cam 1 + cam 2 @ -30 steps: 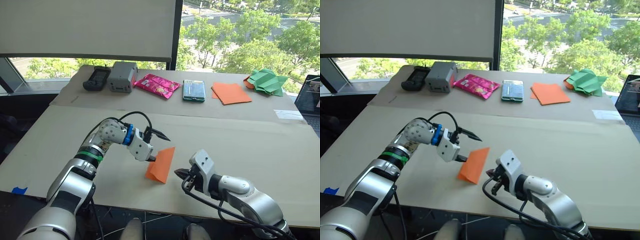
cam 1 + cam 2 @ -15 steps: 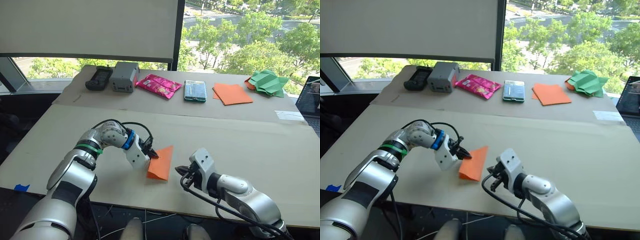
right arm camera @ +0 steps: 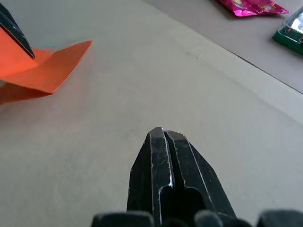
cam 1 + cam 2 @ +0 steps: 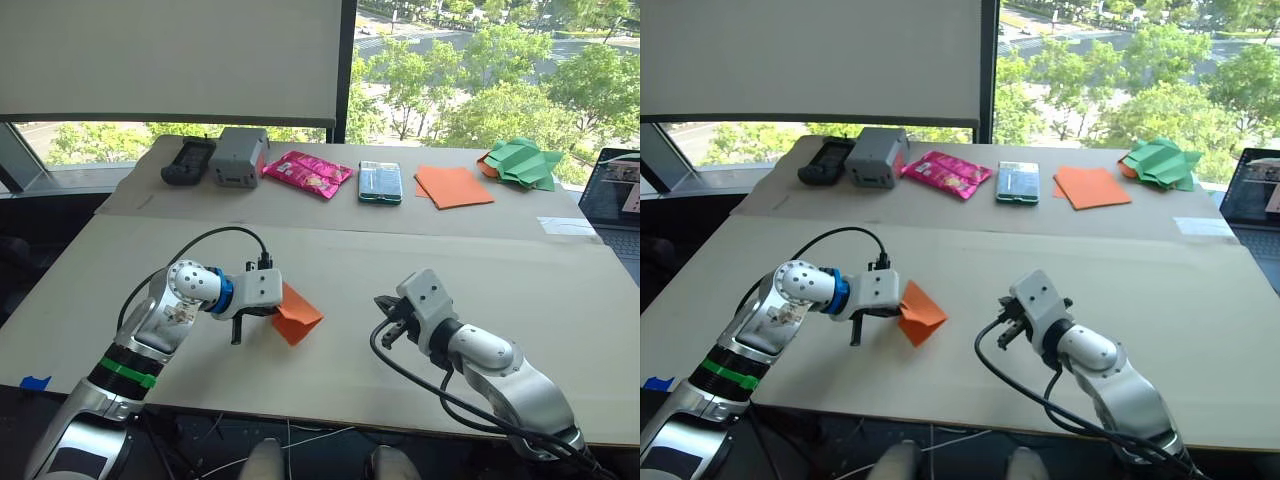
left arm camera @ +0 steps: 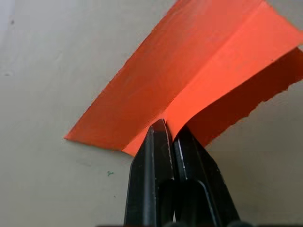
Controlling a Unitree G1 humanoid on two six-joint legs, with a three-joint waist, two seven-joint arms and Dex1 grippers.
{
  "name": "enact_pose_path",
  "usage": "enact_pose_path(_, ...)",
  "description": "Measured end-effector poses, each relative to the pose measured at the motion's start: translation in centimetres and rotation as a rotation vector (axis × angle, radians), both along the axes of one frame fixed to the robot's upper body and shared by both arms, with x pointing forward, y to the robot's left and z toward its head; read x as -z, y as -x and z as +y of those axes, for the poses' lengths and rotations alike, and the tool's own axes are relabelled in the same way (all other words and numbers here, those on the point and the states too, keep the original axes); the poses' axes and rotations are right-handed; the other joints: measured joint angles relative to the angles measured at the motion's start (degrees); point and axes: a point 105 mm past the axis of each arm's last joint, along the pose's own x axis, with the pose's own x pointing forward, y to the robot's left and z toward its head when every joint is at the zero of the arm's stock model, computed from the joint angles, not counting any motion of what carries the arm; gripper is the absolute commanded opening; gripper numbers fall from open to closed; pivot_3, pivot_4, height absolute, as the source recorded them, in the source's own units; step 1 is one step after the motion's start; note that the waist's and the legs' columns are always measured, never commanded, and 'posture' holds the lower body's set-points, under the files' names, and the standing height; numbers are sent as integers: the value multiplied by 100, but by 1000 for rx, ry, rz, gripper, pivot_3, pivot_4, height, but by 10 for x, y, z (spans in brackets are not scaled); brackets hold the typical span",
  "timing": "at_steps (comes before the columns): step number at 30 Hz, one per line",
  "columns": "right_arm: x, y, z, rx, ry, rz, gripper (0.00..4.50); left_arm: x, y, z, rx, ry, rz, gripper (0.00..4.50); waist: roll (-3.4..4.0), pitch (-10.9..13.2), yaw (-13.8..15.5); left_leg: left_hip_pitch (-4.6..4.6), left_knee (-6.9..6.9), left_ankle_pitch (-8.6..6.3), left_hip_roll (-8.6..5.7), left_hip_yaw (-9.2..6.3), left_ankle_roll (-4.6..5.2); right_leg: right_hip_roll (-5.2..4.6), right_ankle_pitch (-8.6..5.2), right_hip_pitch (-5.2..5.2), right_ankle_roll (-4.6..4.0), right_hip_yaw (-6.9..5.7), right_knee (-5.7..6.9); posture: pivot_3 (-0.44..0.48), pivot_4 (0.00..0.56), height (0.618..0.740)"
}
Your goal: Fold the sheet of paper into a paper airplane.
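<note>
Two grippers work the table: the left gripper (image 4: 278,312) is clamped on the creased edge of the sheet of paper (image 4: 297,314), whose fold line runs slantwise from its fingertips. The right gripper (image 4: 385,303), fingers pressed together and empty, sits well apart, with the sheet toward the robot's left of it; the left arm is judged the nearer.

I note a beige surface (image 4: 560,300) in two levels, set against a large window (image 4: 480,70). A white roller blind (image 4: 170,55) covers its left part; sunlit green trees (image 4: 520,95) stand outside. Daylight is strong.
</note>
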Motion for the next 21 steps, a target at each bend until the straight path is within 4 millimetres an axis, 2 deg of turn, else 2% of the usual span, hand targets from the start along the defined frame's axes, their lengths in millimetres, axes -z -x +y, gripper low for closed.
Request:
enact_pose_path(2,-2,6,8,-53,25,-29,0,-1,3,-7,-73,35,19,63,-4,2,-27,0,4,0,-4,-1,0,-4,0,3,1,1,-3,0,150,702)
enact_pose_path(3,-4,8,11,-73,31,-41,0,0,3,-9,-100,45,27,305,-8,4,-34,0,4,1,-5,-1,0,-4,0,2,1,0,-5,0,150,702)
enact_pose_path(8,-8,14,23,-174,63,-88,1631,18,13,-12,-148,26,93,1891,-12,6,-82,3,5,29,-6,-5,45,-2,2,2,4,1,5,0,150,702)
enact_pose_path(11,-6,19,29,-237,85,-96,2654,20,15,-14,-161,39,113,2885,-13,6,-80,4,4,29,-5,-7,46,1,2,2,4,1,5,0,150,702)
enact_pose_path(13,-6,21,30,-267,108,-108,3331,14,17,-17,-163,84,136,2891,-16,8,-76,4,5,29,-5,-6,46,1,2,3,4,2,2,0,150,702)
enact_pose_path(16,-5,24,35,-326,138,-124,4394,-8,14,-16,-154,149,113,2891,-29,13,-75,4,5,25,-5,-7,40,1,2,2,4,2,0,0,150,702)
enact_pose_path(19,0,28,43,-380,157,-131,4470,-22,21,2,-129,140,109,2891,-27,13,-123,14,2,9,-4,-8,14,1,2,1,3,3,3,0,150,702)
enact_pose_path(21,5,26,48,-396,169,-138,4470,-20,30,20,-107,94,127,2891,-25,12,-149,31,-2,9,-3,-8,14,1,2,2,3,5,5,0,150,702)
